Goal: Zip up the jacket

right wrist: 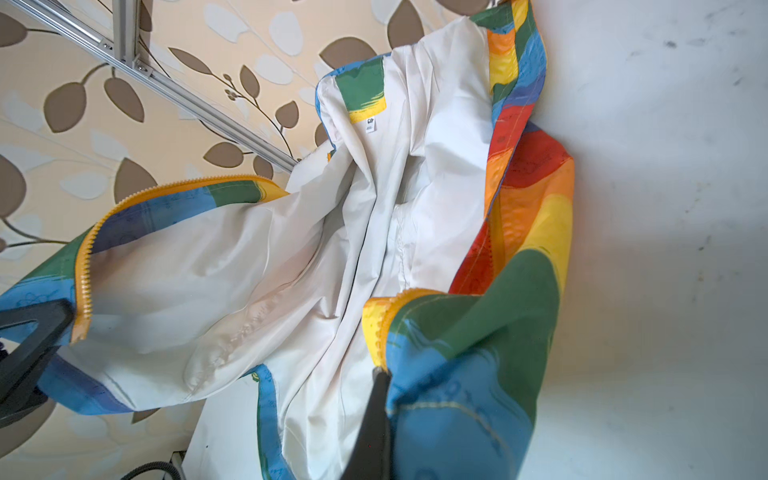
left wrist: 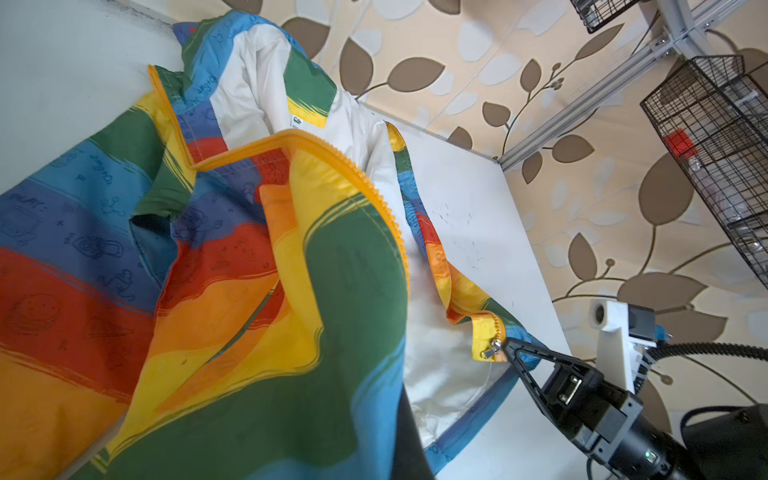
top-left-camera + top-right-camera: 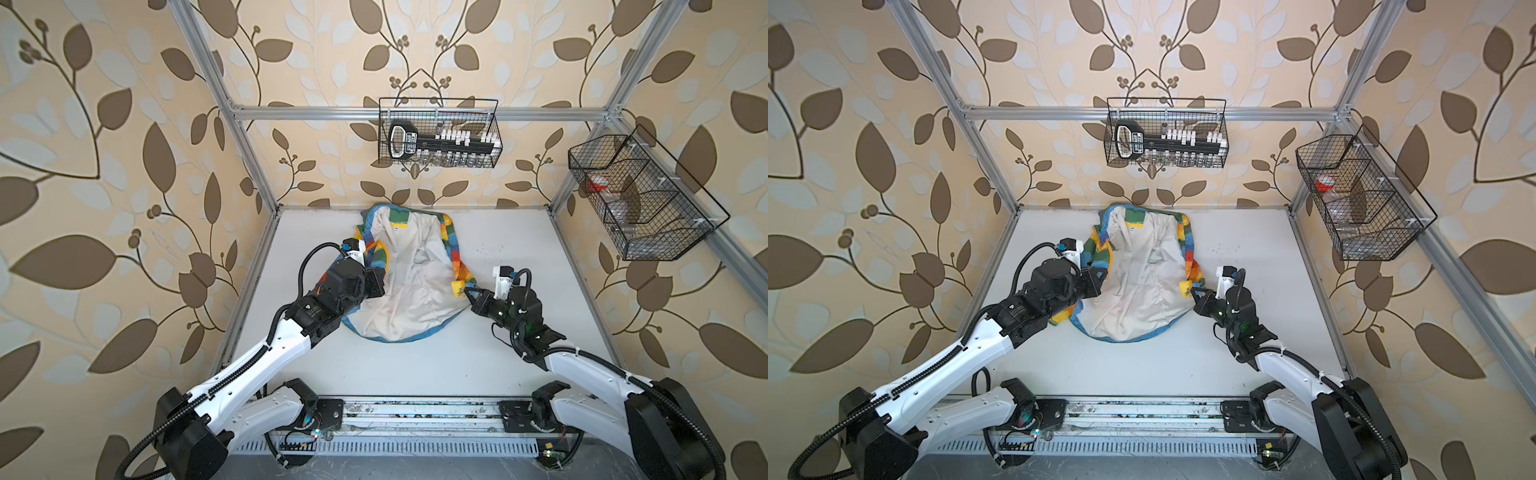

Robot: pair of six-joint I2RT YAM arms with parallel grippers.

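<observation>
On the left of the white tabletop, the left arm reaches in raised and outstretched. The left gripper is clenched on the lower zipper edge of the small crinkly rainbow-block jacket, holding that front panel raised. Jacket lies mid-table toward the back wall, open, off-white lining up, orange-yellow zipper unjoined. At right, the right arm is bent, and the right gripper is pinched on the opposite hem corner beside the metal slider.
</observation>
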